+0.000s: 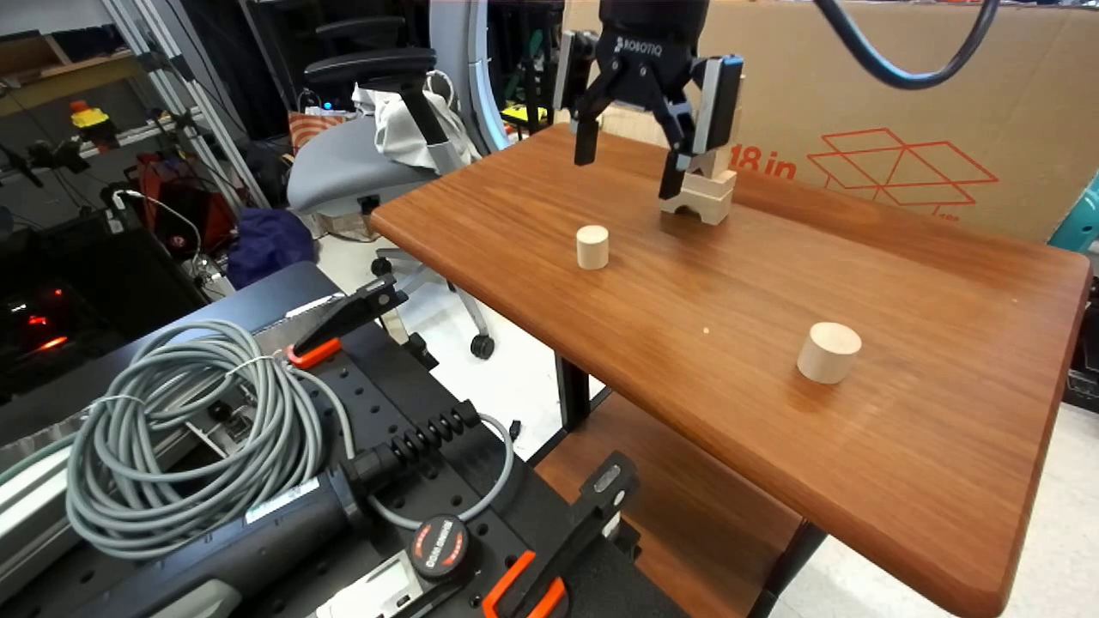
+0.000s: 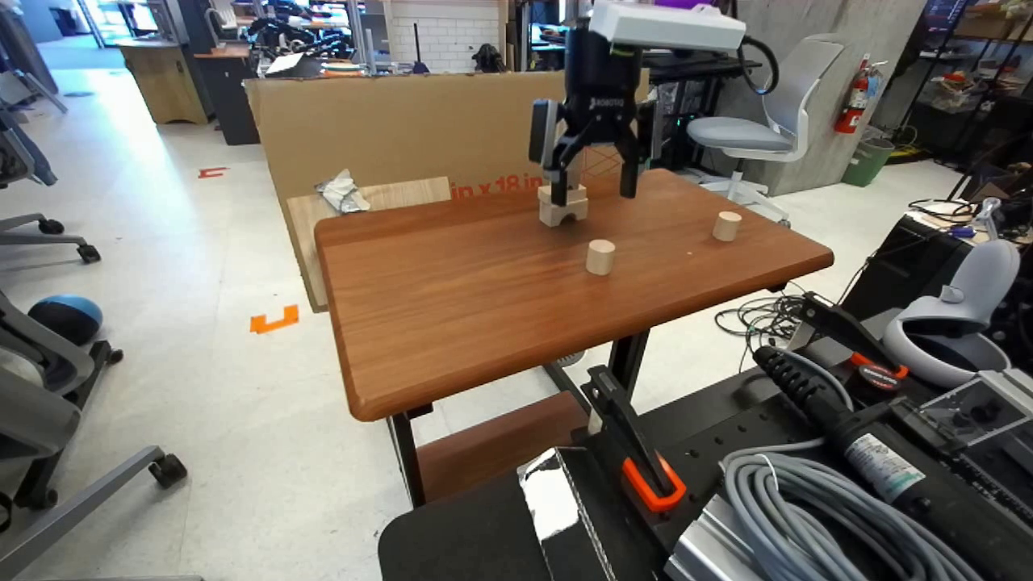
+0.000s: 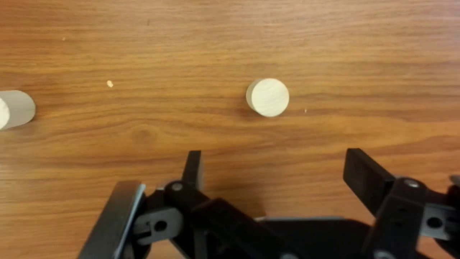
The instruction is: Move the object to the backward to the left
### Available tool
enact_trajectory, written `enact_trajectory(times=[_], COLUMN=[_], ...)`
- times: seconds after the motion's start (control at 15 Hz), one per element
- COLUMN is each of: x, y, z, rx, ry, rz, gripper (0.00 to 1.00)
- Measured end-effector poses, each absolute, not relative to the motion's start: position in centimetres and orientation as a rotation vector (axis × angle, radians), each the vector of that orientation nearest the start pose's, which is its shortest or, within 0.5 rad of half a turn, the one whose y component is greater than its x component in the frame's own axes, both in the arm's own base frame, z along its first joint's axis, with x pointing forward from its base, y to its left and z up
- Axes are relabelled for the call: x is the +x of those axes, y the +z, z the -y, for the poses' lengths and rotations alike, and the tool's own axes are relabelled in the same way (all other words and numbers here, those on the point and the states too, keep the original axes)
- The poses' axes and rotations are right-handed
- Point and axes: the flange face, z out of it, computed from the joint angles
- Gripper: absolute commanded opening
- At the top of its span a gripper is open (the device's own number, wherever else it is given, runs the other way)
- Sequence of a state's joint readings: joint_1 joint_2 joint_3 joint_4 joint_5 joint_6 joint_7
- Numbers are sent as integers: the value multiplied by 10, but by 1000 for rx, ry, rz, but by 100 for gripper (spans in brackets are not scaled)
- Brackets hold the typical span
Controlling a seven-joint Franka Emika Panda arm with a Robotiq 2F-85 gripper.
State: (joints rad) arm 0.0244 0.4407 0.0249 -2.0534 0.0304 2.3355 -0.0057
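Observation:
The object, a small light tan wooden cylinder peg, stands upright on the brown table in both exterior views (image 1: 592,248) (image 2: 600,258). In the wrist view the peg (image 3: 269,97) shows its round top, ahead of the fingertips and between them sideways. My gripper (image 1: 628,170) is open and empty. It hangs pointing down well above the table, with the peg lower and nearer the table's front edge. It also shows open in an exterior view (image 2: 594,192) and in the wrist view (image 3: 274,155). Nothing touches the peg.
A wider wooden cylinder (image 1: 828,353) (image 2: 726,227) stands on the table; part of it shows at the wrist view's left edge (image 3: 19,108). A wooden arch block stack (image 1: 708,202) (image 2: 563,208) stands behind, partly hidden by the gripper. A cardboard sheet (image 1: 901,103) (image 2: 387,121) borders the table's back.

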Motion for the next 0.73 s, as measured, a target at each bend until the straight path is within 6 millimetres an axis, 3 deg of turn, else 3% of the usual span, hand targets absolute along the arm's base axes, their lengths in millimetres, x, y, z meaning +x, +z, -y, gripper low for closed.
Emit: enact_trajectory(times=[0.2, 0.4, 0.73], x=[578, 572, 558], y=[243, 265, 274], z=[3, 40, 97], rx=[-3062, -3035, -3027], ry=[159, 108, 83], rz=[-124, -271, -410], gripper=[100, 100, 100])
